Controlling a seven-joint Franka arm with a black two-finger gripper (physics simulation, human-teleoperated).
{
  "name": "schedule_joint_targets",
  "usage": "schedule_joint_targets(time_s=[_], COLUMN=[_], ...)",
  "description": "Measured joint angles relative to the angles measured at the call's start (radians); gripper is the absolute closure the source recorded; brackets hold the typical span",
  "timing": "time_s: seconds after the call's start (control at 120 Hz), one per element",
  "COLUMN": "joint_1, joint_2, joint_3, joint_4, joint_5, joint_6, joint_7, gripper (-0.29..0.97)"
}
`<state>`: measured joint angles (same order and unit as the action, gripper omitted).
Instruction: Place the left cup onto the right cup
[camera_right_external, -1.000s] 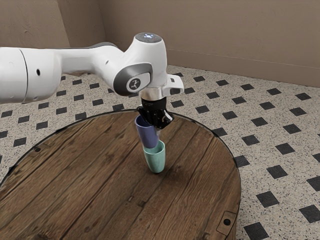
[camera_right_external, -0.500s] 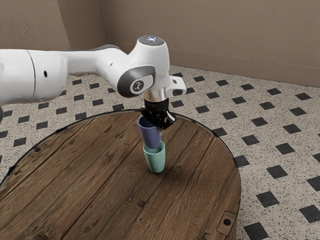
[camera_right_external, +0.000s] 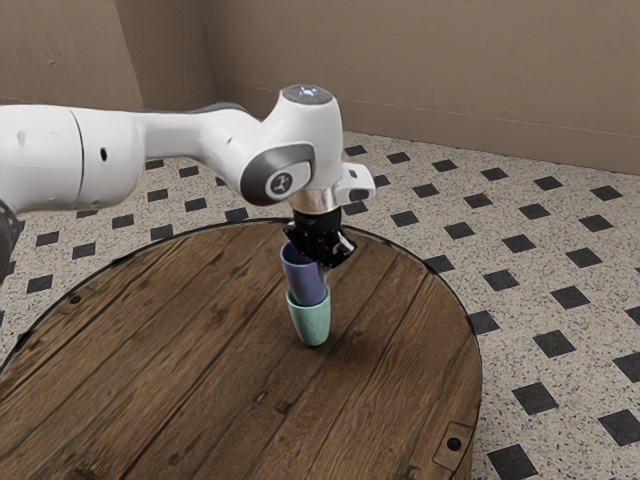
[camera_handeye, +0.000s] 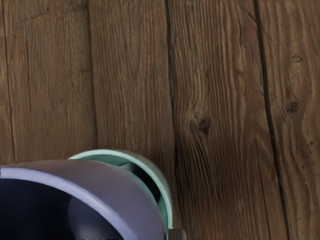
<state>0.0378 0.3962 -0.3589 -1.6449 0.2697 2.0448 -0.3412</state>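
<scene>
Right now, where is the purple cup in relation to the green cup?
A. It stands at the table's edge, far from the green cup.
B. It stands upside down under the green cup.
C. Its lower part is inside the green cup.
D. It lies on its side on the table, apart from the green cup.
C: in the exterior view the purple cup, held at its rim by the gripper, has its lower part inside the green cup standing on the wooden table.

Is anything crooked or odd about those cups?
Yes: the purple cup sits in the green cup at a tilt, its top leaning toward the exterior view's left, not nested straight. The gripper holds its rim.
</scene>
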Motion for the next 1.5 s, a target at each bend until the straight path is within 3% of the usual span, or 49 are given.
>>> schedule_joint_targets(time_s=[0.383,0.6,0.825,1.5], joint_1=[0.0,0.0,0.001,-0.004], joint_2=[0.011,0.014,0.02,-0.05], joint_3=[0.0,0.001,0.003,0.0], joint_4=[-0.001,-0.002,-0.002,-0.009], joint_5=[0.001,-0.001,-0.001,-0.007], joint_6=[0.015,0.017,0.02,0.011], joint_7=[-0.007,-0.003,-0.001,-0.002], gripper=[0.75,0.31,0.11,0.0])
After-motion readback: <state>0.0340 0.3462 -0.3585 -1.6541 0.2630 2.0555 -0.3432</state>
